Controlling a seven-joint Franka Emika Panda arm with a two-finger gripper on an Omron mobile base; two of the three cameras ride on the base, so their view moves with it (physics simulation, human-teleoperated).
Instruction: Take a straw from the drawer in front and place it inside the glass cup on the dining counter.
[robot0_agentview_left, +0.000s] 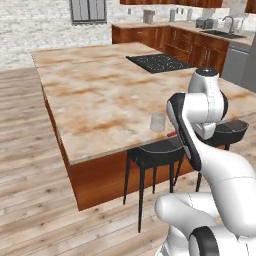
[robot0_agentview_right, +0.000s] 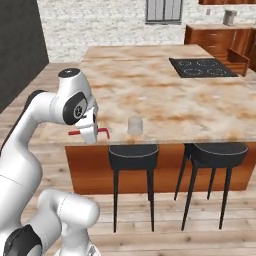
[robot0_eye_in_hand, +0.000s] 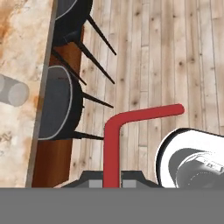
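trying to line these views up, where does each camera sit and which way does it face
Left base view: behind the arm's left, facing the dining counter and glass cup; arm at lower right.
Right base view: behind its right, same counter; arm at lower left, gripper shut on the straw.
Hand view: on the hand, looking down past the counter edge at stools and floor.
All three share cup and straw.

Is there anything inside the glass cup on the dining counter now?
The glass cup looks empty, standing near the dining counter edge. The straw is clamped in the jaws, beside the counter.
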